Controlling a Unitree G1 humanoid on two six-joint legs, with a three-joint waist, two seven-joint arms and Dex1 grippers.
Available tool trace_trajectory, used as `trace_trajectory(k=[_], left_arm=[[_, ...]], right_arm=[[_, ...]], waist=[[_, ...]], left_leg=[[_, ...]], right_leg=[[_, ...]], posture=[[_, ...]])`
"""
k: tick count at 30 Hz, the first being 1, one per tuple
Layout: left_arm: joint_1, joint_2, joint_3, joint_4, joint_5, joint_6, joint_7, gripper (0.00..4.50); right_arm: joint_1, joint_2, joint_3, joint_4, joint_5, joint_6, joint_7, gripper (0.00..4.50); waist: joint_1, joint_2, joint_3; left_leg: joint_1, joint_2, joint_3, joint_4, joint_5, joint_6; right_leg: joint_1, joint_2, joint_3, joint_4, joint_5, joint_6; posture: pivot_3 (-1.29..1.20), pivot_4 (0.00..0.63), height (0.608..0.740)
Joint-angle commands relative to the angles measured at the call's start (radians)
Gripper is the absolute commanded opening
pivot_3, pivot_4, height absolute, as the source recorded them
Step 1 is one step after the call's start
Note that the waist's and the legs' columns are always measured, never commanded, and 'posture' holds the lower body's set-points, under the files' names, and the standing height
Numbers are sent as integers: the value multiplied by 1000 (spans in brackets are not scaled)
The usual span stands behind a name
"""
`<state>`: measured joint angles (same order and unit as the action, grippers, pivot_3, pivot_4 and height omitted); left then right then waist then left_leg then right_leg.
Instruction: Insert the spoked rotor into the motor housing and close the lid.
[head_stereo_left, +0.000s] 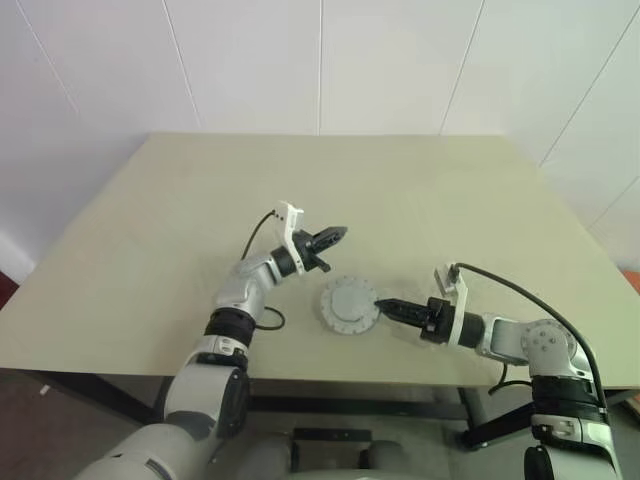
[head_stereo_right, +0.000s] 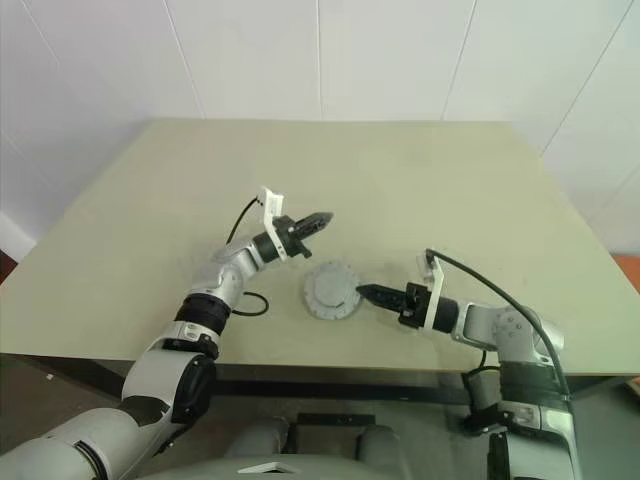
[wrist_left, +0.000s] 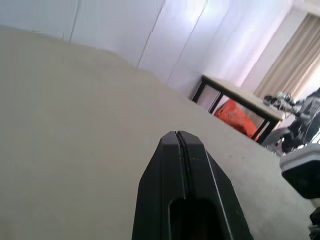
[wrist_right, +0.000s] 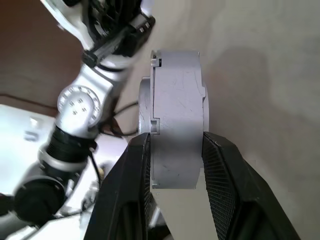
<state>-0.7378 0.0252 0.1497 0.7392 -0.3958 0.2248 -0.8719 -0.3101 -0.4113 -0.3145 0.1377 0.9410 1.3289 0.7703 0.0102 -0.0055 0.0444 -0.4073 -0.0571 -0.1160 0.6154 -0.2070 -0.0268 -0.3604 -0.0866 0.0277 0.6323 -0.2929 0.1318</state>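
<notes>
My right claw (head_stereo_left: 383, 304) clamps the lidded housing (head_stereo_left: 349, 303) edgewise from its right; my left claw (head_stereo_left: 338, 235), clenched empty, hangs just beyond.

beige table (head_stereo_left: 200, 220), white panelled wall (head_stereo_left: 250, 60)

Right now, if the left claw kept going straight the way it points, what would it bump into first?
Nothing soon, it seems. The shut left gripper points over bare table toward the far right edge; the way looks free, though depth is uncertain.

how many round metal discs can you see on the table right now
1. A grey round disc assembly sits near the table's front edge, clamped edgewise by the right end effector. Other parts may be hidden inside it.
</notes>
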Motion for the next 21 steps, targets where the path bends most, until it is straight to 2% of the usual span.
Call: trace_trajectory(k=[1, 7, 10, 16, 21], left_arm=[[3, 13, 68, -58, -71, 51, 51, 0], [50, 50, 171, -124, -167, 154, 137, 0], [131, 65, 202, -239, -231, 236, 154, 592], [280, 76, 237, -494, -371, 425, 229, 2577], [346, 93, 262, -601, -457, 537, 307, 4232]], right_arm=[[-52, 18, -78, -4, 82, -6, -6, 1179], [-85, 71, -115, 16, 105, -27, -51, 1179], [-102, 122, -120, 7, 119, -50, -79, 1179], [-160, 220, -134, 0, 134, -111, -167, 1179], [-186, 247, -114, -17, 145, -125, -190, 1179]], waist=[[0, 0, 0], [-4, 0, 0], [-10, 0, 0], [-23, 0, 0], [-22, 0, 0]], left_leg=[[0, 0, 0, 0, 0, 0], [0, 0, 0, 0, 0, 0], [0, 0, 0, -1, 1, -2], [0, 0, 0, -1, 2, -4], [1, 0, 0, -1, 3, -6]], right_leg=[[0, 0, 0, 0, 0, 0], [-1, 0, 1, 1, 0, 0], [-2, 0, 2, 3, 0, 0], [-4, 0, 5, 6, 0, -1], [-6, 0, 7, 10, 0, -1]], posture=[[0, 0, 740], [0, 0, 740], [0, 0, 740], [0, 0, 740], [0, 0, 740]])
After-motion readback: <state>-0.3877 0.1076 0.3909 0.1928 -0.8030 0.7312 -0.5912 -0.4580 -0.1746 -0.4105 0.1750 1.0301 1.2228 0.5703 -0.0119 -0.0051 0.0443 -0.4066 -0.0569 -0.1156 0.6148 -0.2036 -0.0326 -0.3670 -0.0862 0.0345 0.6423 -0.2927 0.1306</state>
